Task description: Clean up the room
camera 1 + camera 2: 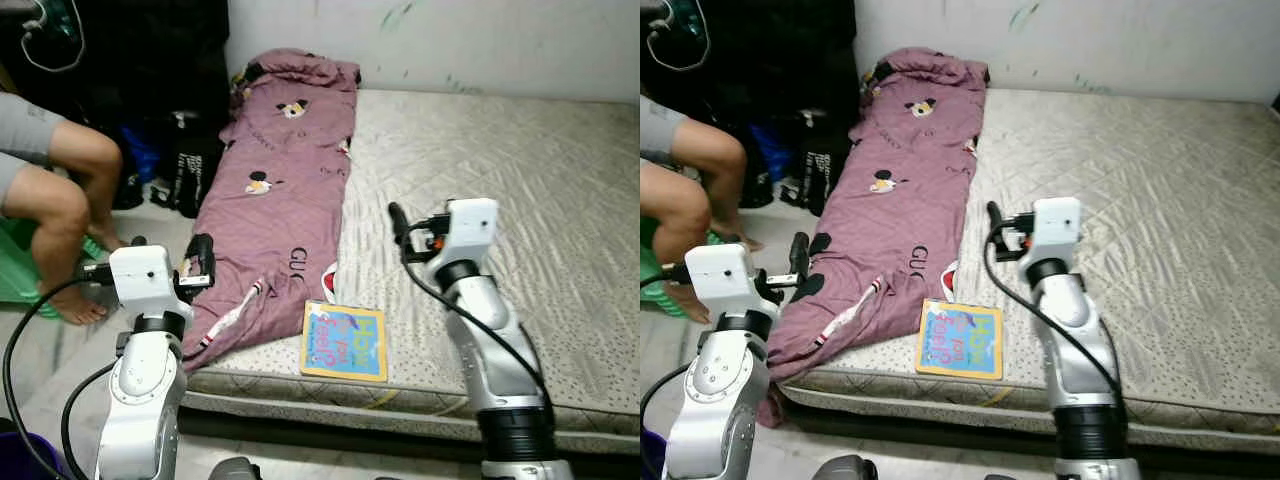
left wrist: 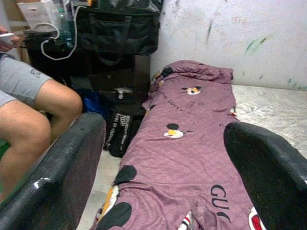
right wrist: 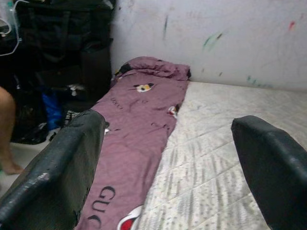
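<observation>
A purple blanket point(image 1: 280, 190) with cartoon mouse prints lies lengthwise along the left side of a bare quilted mattress point(image 1: 520, 180); its lower corner hangs over the edge. A colourful children's book point(image 1: 345, 341) lies flat at the mattress's front edge, just right of the blanket. My left gripper point(image 1: 168, 250) is raised beside the blanket's overhanging corner, open and holding nothing. My right gripper point(image 1: 430, 218) hovers over the mattress above and right of the book, open and holding nothing. The left wrist view looks along the blanket point(image 2: 187, 143) between wide-spread fingers point(image 2: 62, 172).
A person point(image 1: 60, 190) sits at the left on a green stool point(image 1: 15, 270), bare feet on the floor near my left arm. Black bags point(image 1: 190, 160) stand against the wall by the blanket's far end. A marked white wall point(image 1: 450, 40) runs behind the mattress.
</observation>
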